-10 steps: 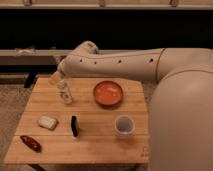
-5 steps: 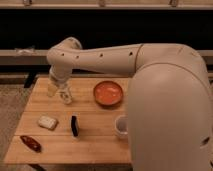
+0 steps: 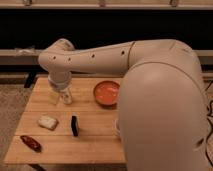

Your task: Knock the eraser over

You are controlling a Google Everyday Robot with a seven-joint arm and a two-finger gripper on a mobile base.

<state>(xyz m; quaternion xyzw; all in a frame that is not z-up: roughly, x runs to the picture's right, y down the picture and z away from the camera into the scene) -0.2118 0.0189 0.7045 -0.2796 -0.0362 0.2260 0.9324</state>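
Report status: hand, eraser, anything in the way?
Hand high over table, far side, apart from eraser. Eraser standing on edge. Whitish upright object between them; white block beside eraser.

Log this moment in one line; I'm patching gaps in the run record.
eraser: standing, untouched, beside whitish block | gripper: over table back-left, apart from eraser | knock: not yet done

Layout on the table, read as a clock face centred on the eraser, with 12 o'clock toward the far edge. The rounded block lies near at 9 o'clock, the oblong thing farther out at 8 o'clock by the near left corner, and the bowl between 1 and 2 o'clock. The gripper sits at 11 o'clock over the far left part of the table, apart from the eraser, while the arm crosses behind the bowl from the right.
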